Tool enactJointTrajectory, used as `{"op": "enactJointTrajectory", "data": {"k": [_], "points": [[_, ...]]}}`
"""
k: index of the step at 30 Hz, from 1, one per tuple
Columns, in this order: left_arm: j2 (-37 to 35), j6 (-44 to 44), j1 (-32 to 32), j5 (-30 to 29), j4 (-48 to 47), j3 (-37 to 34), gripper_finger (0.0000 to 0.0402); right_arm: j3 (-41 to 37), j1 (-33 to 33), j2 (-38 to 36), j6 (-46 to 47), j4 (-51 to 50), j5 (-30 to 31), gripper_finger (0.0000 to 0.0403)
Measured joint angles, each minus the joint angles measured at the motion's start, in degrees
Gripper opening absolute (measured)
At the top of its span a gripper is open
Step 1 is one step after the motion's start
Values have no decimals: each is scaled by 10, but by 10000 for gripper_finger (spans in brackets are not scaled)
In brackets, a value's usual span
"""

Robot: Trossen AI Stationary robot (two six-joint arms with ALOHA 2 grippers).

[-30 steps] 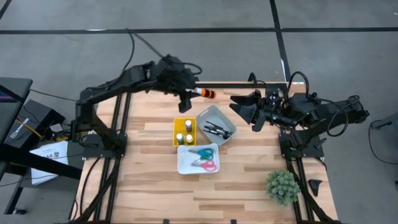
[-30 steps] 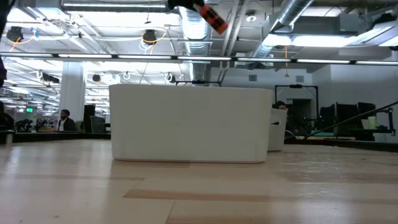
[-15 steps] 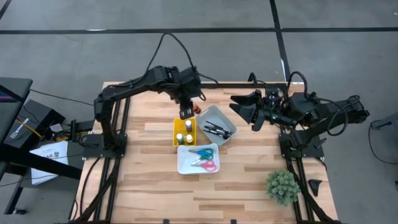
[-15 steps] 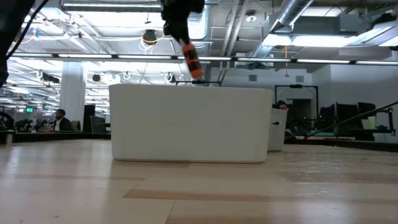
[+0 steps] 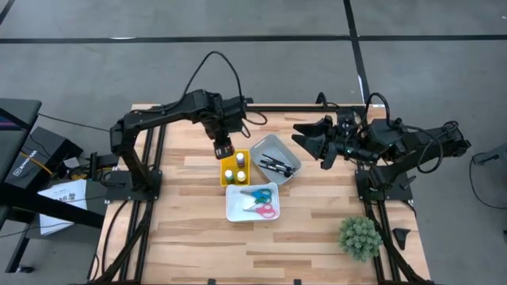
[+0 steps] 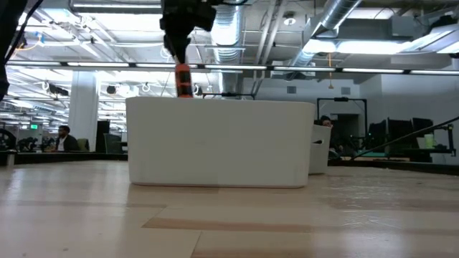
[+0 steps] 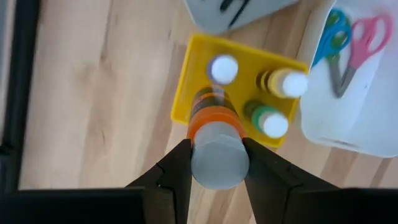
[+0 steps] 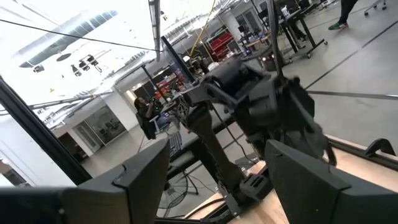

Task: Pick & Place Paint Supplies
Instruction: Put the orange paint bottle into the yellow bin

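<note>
My left gripper is shut on an orange paint bottle and hangs over the far left part of the yellow bin. The bin holds three more bottles: a purple one, a yellow one and a green one. In the low view the orange bottle shows above the white bin's wall. My right gripper stands open above the far right of the table, holding nothing. My left gripper pinches the orange bottle's pale upper end between its two fingers. The fingers come from above, pointing steeply down. The bottle hangs nearly upright below them, its dark end down, clear of the yellow bin and the bottles in it.
A grey bin with dark paintbrushes sits right of the yellow bin. A white bin with pink and blue scissors lies nearer. A fuzzy green plant stands at the near right corner. Bare wood lies left and near.
My left gripper has come from the table's far edge toward the yellow bin and sunk. It has tipped from a slant to pointing down. The orange bottle, which slanted down in the hold, now hangs upright over the bin.
</note>
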Motion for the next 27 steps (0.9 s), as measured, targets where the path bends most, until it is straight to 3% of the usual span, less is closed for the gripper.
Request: {"op": "enactJointTrajectory", "data": {"k": [12, 27], "points": [[-34, -27, -20, 4, 72, -145, 109, 0, 0, 0, 0, 0, 0, 260], [-33, -48, -34, -5, 156, -205, 109, 0, 0, 0, 0, 0, 0, 260]]}}
